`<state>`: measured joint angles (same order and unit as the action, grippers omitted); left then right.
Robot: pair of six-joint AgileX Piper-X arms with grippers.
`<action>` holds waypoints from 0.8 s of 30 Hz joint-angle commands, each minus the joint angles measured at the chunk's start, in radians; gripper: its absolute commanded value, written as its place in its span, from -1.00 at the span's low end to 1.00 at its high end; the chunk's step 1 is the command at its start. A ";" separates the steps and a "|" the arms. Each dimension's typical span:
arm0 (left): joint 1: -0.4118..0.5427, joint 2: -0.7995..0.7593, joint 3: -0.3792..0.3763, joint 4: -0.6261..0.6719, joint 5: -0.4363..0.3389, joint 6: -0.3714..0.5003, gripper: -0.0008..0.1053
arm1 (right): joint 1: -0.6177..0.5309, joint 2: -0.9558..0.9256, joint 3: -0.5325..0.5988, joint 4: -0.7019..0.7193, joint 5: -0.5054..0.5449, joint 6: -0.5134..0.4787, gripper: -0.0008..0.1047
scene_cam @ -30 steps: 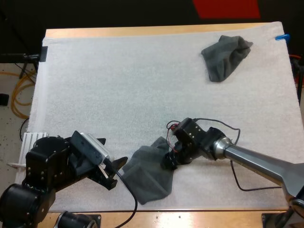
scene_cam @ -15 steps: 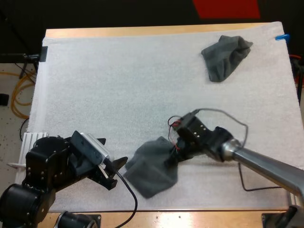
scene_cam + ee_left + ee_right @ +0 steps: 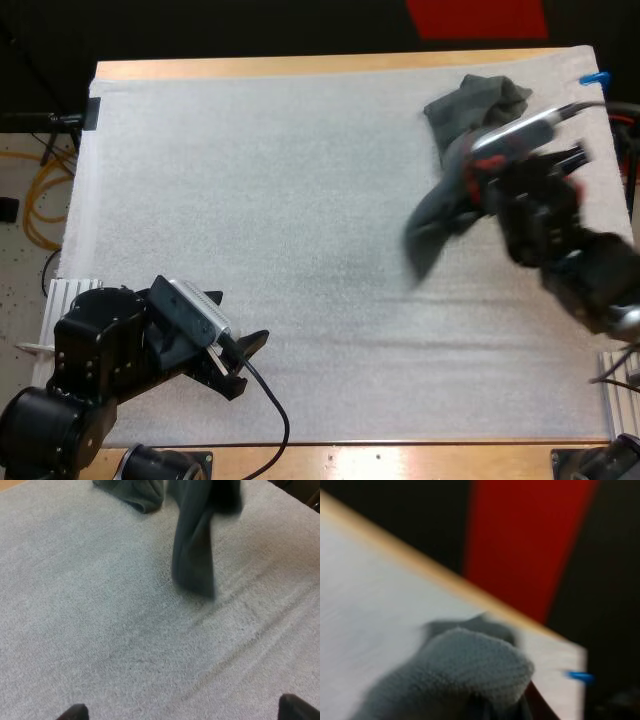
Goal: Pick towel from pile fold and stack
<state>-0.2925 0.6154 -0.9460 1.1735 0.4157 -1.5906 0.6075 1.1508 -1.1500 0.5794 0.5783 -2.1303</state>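
Dangling towel point(image 3: 430, 225) near mat's point(image 3: 250, 180) right edge

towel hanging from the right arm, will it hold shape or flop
Likely floppy: the hanging towel droops in a limp fold below the right gripper. Probably light: one pinch of the jaws carries it. The crumpled towel nearby lies in loose wrinkles, so it may slump likewise.

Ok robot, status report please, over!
Left gripper open, high over mat. Right gripper shut on hanging towel, lifted. Crumpled towel right beside it.
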 commanded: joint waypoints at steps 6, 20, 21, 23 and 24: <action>-0.003 -0.001 0.001 -0.001 0.007 -0.004 0.35 | 0.000 -0.018 -0.026 0.051 -0.247 0.006 -0.98; -0.003 -0.001 0.001 0.000 0.007 0.001 0.35 | 0.336 0.266 0.109 0.092 -0.693 0.421 -0.98; -0.003 -0.001 0.001 0.000 0.007 0.001 0.35 | 0.373 0.286 0.109 0.081 -0.712 0.428 -0.98; -0.003 -0.001 0.001 0.000 0.007 0.001 0.35 | 0.431 0.311 0.109 0.061 -0.720 0.442 -0.98; -0.003 -0.001 0.001 0.000 0.007 0.001 0.35 | 0.465 0.326 0.109 0.045 -0.724 0.453 -0.98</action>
<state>-0.2925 0.6154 -0.9460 1.1735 0.4157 -1.5922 1.0739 1.4864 -1.0345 0.6367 -0.1304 -1.6843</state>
